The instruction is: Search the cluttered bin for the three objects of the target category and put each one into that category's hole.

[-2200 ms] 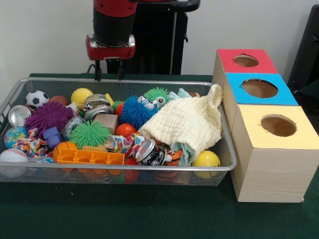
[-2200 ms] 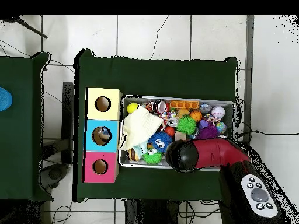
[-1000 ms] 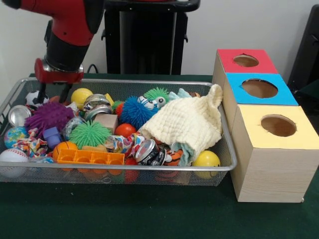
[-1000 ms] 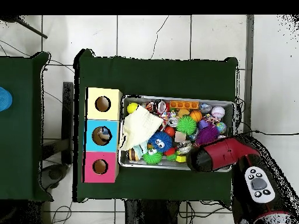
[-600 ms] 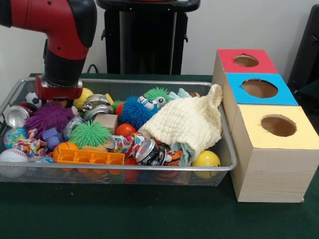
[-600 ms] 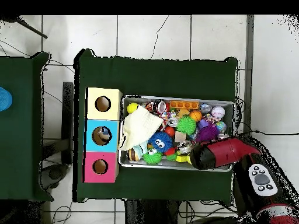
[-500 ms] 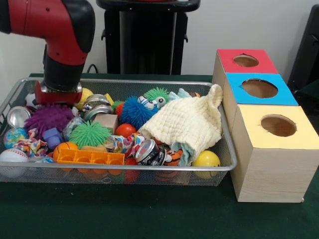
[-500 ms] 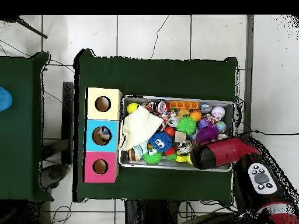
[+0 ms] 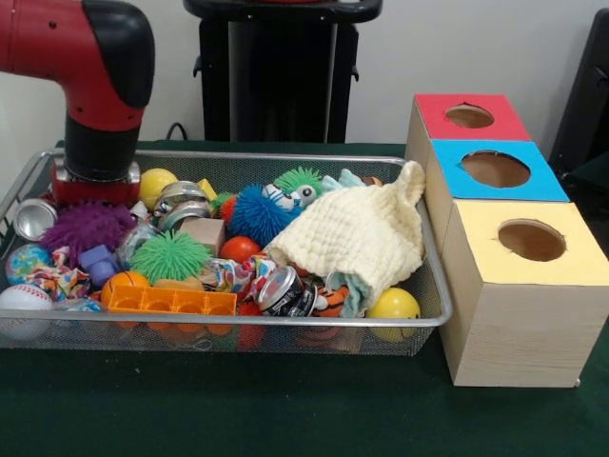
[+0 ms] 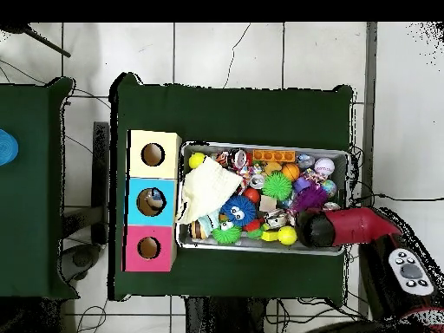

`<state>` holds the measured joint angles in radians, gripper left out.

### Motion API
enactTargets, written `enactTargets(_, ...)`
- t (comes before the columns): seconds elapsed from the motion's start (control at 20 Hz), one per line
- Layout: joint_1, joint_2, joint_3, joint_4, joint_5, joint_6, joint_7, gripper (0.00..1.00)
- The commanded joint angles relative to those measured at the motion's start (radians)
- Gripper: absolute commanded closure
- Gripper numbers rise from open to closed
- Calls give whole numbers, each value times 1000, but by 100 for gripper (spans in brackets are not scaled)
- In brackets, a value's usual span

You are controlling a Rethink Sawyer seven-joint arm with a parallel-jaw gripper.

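Note:
The wire mesh bin (image 9: 285, 324) is packed with toys, and it also shows in the overhead view (image 10: 260, 146). A small see-through crinkly piece (image 9: 139, 238), possibly a clear bottle, lies between the purple spiky ball (image 9: 88, 227) and the green spiky ball (image 9: 169, 255). Another clear piece shows between the baseball and the orange tray. My gripper (image 9: 88, 195) is down in the bin's far left corner behind the purple ball, hidden under the red wrist, and under the arm in the overhead view (image 10: 319, 227). The blue-topped hole (image 9: 496, 168) is the middle one of the wooden box, and the overhead view (image 10: 151, 201) shows something pale inside it.
Silver cans (image 9: 35, 221) (image 9: 285, 290) (image 9: 183, 195), a cream cloth (image 9: 357, 238), a blue fuzzy ball (image 9: 255, 214), yellow balls (image 9: 395, 307) and an orange brick tray (image 9: 171, 302) fill the bin. The red-topped hole (image 9: 469, 116) and yellow-topped hole (image 9: 531, 240) flank the blue one.
The arm has moved down into the bin's far left corner. The gripper, seen above the rim a second ago, is now sunk behind the purple ball.

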<state>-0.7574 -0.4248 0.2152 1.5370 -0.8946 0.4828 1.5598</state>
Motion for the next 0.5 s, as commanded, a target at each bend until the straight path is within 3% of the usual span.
enactTargets(0.05,-262,322,218,5,17,-230,-76,0)
enactTargets(0.2,-297,294,277,69,87,-185,-88,0)
enactTargets(0.35,-399,305,380,164,148,-240,-51,0)
enactTargets(0.5,-401,287,417,198,93,-354,-11,0)
